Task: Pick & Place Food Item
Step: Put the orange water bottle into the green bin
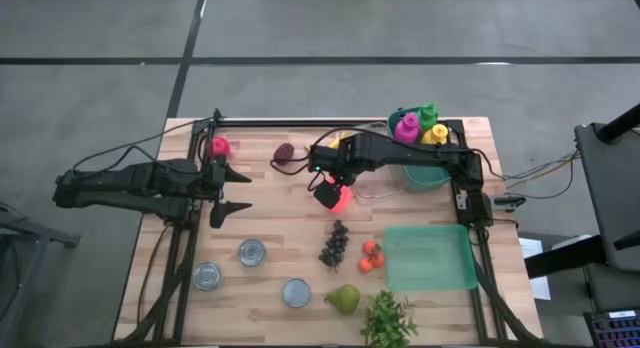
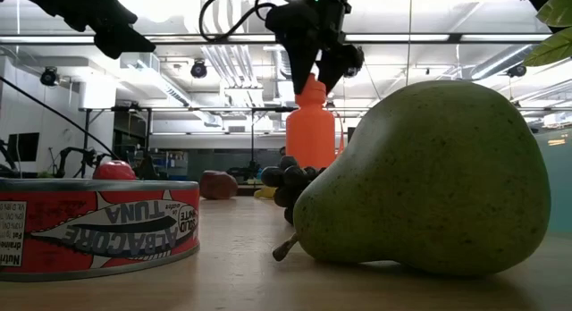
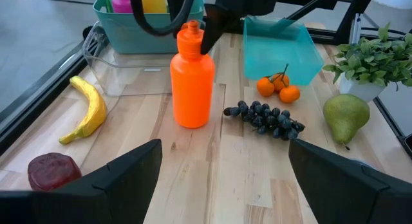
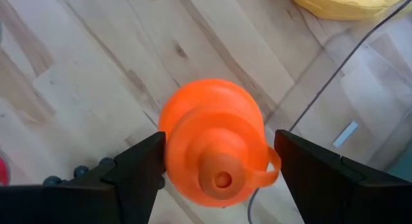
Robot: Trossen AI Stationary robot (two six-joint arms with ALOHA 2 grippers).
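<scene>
Orange squeeze bottle (image 3: 192,76), cap the same orange. Pear (image 2: 427,179) green, finely speckled. Grapes (image 3: 265,116) dark blue-black. Tangerines (image 3: 277,87) orange. Banana (image 3: 88,110) yellow. Teal tray (image 1: 430,258), teal bin (image 3: 122,27). Tuna can (image 2: 96,226) red label, white lettering. Table (image 3: 212,172) pale wood grain.

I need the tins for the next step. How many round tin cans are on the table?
3. One can lies near the table's middle left, one lies left of it toward the corner, one sits beside the pear. None seem hidden.
</scene>
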